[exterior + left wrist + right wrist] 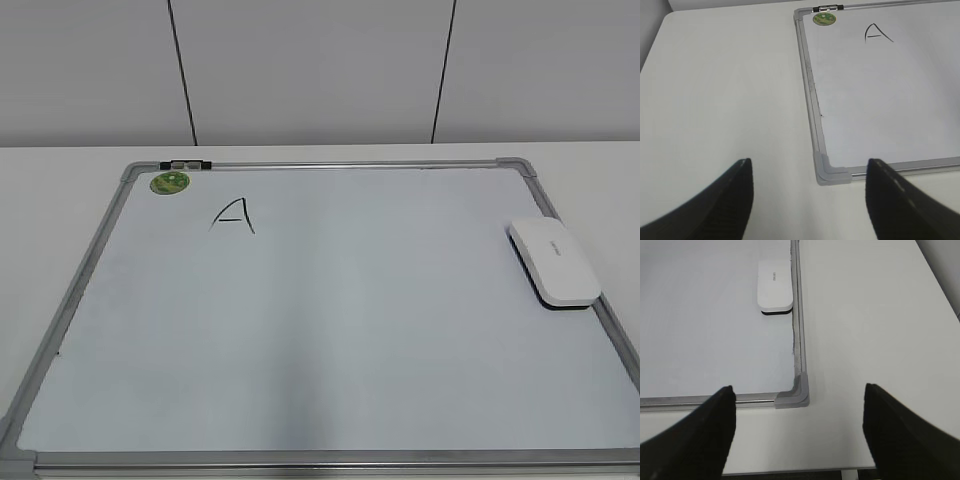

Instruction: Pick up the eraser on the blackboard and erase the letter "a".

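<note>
The blackboard point(350, 330), a white board with a grey frame, lies flat on the white table. The white eraser point(553, 260) lies on its right edge, dark underside down. It also shows in the right wrist view point(775, 286). The only writing I see is an angular capital "A" point(232, 214) at the upper left; no small rounded "a" shows. My left gripper point(810, 160) is open and empty by the board's near left corner. My right gripper point(798, 386) is open and empty by the near right corner. Neither gripper shows in the exterior view.
A round green sticker point(169, 183) and a small black-and-silver clip point(185, 164) sit at the board's far left corner. Bare white table point(725, 90) lies left of the board and also right of it point(865, 315). The table's front edge point(790, 471) is just under my right gripper.
</note>
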`<state>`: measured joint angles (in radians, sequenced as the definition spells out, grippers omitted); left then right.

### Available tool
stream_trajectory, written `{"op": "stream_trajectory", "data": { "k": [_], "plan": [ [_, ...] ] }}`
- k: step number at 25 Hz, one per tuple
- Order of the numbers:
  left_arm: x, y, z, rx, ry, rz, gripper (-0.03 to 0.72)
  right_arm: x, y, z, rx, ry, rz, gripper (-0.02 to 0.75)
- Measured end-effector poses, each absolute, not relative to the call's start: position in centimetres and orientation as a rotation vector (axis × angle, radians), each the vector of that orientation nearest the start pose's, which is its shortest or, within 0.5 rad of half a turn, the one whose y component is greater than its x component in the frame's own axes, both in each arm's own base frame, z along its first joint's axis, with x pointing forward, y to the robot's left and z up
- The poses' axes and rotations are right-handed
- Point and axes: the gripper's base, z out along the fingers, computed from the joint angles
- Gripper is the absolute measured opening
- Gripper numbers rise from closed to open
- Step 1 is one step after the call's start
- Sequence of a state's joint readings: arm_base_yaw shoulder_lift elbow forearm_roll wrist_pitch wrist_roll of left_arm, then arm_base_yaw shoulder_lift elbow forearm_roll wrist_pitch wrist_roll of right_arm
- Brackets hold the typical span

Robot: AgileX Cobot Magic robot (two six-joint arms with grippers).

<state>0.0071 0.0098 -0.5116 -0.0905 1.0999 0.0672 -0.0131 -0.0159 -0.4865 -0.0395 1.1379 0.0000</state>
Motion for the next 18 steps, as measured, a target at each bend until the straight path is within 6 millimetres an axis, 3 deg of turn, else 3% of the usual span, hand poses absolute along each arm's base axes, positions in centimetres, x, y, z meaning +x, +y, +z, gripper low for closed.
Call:
{"op": "stream_trajectory", "data": {
  "k": [18],
  "plan": [
    [-0.65, -0.74, 27.77, 0.069, 2.078, -0.064, 0.514, -0.93, -0.31, 26.74, 0.018, 2.119, -0.056, 0.589]
  ]
}}
